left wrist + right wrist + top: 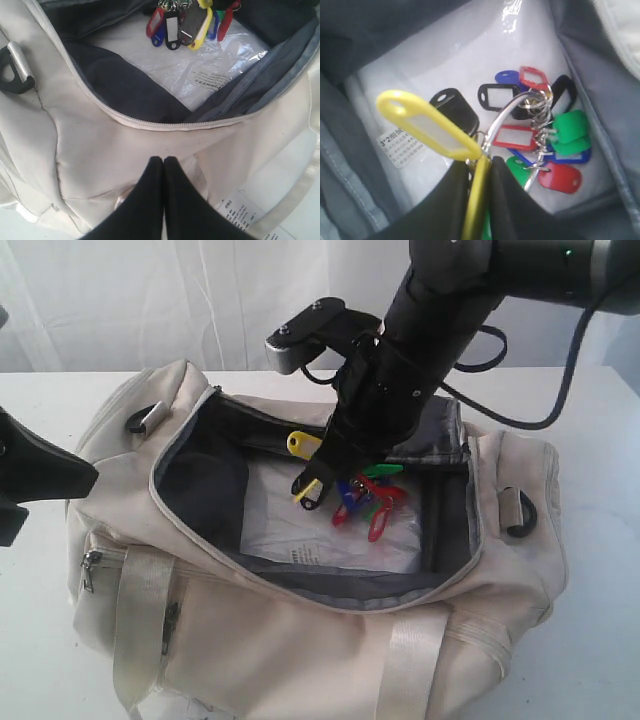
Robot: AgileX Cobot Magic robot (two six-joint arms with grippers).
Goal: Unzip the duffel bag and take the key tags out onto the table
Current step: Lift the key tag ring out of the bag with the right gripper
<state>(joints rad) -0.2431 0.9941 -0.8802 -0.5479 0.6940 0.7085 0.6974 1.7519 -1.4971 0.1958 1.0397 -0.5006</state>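
The white table (600, 450) carries the cream duffel bag (300, 650), which is unzipped with its dark lining showing. The right arm (440, 300) slants down from the upper right into the opening, its wrist steeply tilted. A clear plastic packet (290, 530) lies on the bag's floor. The left gripper (163, 162) has its fingers pressed together at the bag's outer side. The right gripper (479, 167) pinches a yellow tag of the key tags (540, 145), which hang inside the bag over the packet.
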